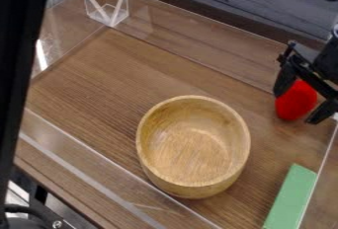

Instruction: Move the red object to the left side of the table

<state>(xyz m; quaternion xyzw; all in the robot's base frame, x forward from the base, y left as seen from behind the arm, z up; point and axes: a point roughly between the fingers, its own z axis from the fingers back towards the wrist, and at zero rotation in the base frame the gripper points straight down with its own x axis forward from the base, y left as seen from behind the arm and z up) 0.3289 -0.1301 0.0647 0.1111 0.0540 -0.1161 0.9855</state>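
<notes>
Grasp step in hand: black gripper [306,93] at the right edge of the dark wood-grain worktop [119,85], jaws open astride the small matte red toy strawberry [298,99]. Next: close, lift, carry left past the round wooden bowl [195,144]. Clear acrylic walls bordering.

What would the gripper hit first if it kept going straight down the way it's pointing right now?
Most likely the red object: the open gripper points down with its fingers on either side of it. Below that lies the table. Depth is hard to judge from this single view.
</notes>
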